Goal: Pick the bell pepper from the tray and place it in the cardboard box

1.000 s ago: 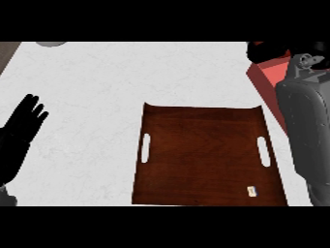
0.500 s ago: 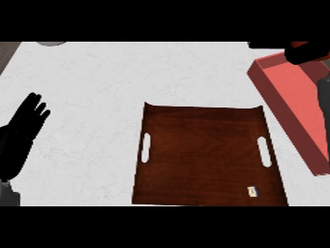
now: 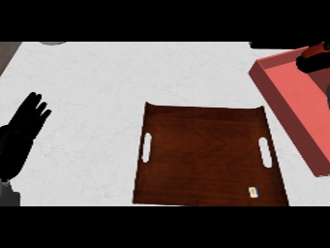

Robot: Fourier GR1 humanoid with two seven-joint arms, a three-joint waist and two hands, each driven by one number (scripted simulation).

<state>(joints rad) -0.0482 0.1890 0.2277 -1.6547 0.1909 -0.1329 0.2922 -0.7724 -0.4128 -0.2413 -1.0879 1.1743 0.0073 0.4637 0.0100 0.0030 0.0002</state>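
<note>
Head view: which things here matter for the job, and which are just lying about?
Job: tray; box; bell pepper, a red patch held by the right hand over the box.
Lying about: left hand, resting open at left; grey object at the far edge.

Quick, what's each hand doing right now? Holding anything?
Left hand: open, resting at the left edge, holding nothing.
Right hand: curled round what looks like the red bell pepper, over the cardboard box.

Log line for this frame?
tray: no pepper | right hand holds bell pepper over box | left hand resting open
</note>
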